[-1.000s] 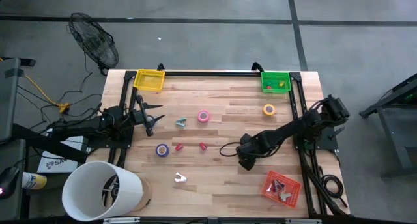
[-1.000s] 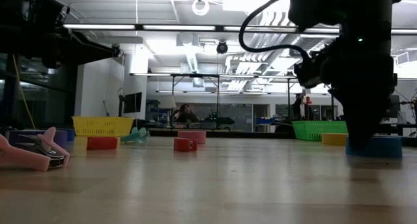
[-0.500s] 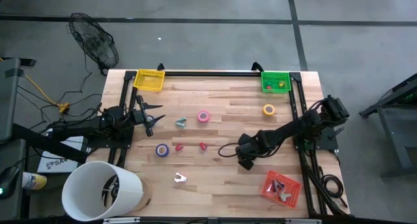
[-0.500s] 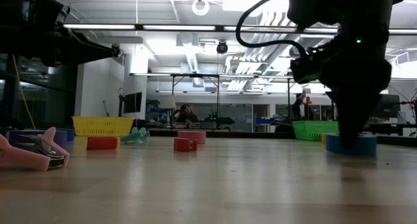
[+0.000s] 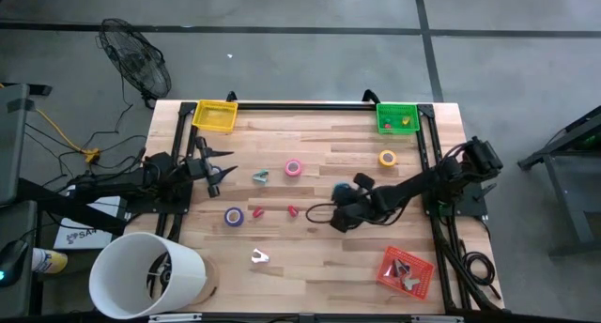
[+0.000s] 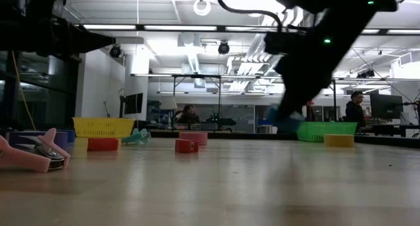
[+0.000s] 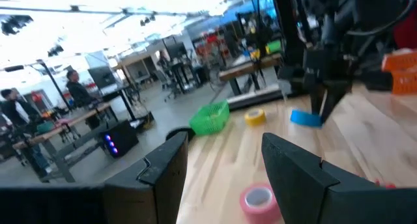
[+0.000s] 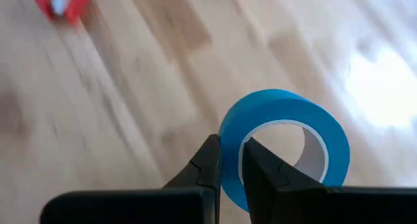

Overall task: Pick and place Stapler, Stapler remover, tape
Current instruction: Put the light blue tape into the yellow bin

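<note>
**Blue tape lifted over the bench**

Your room is a big workshop with grey floor, ceiling lights and a person [image 6: 355, 108] at the back. The wooden bench [image 5: 319, 257] carries a yellow basket [image 5: 215, 115], green basket [image 5: 396, 116] and orange basket [image 5: 407, 271]. Your right gripper [image 8: 228, 160] has its jaws pinched on the blue tape [image 8: 287, 142], off the wood, mid-bench. Your left gripper [image 5: 223, 168] waits at the left edge, jaws apart, empty.
</note>
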{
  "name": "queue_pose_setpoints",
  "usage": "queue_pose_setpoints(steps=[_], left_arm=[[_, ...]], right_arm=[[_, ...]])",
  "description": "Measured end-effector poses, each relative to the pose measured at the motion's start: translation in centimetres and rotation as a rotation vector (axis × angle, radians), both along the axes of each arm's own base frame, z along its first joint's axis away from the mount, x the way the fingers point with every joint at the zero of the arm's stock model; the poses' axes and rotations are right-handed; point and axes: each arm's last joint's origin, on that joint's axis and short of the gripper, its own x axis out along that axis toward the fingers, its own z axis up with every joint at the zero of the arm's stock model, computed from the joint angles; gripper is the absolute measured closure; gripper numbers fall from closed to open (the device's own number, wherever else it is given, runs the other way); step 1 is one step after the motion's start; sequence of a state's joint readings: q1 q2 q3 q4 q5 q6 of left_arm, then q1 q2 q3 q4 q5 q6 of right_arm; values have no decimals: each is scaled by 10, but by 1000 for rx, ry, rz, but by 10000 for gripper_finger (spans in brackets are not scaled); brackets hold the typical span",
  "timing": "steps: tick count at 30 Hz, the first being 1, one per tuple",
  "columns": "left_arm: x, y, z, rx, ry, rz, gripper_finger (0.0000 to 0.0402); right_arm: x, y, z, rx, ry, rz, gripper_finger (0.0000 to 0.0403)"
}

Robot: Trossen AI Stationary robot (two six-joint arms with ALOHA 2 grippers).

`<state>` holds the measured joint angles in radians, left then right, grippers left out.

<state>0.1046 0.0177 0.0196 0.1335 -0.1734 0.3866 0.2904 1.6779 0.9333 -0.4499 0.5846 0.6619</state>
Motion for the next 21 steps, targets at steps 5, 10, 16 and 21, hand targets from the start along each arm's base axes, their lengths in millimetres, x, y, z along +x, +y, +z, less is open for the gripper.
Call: queue_pose_setpoints(steps=[5,10,16,21], left_arm=[[3,0,3,3,-21,-7,208],[10,1,4,4,-17,-15,208],[25,2,18,5,45,-29,208],[47,4,27,24,114,-26,208]], right_arm=[[23,-15,11,-109,-107,156,375],[49,-30,32,-209,-297,354,375],[65,-44,57,-299,-528,615,375],[68,-53,64,-369,-571,747,375]])
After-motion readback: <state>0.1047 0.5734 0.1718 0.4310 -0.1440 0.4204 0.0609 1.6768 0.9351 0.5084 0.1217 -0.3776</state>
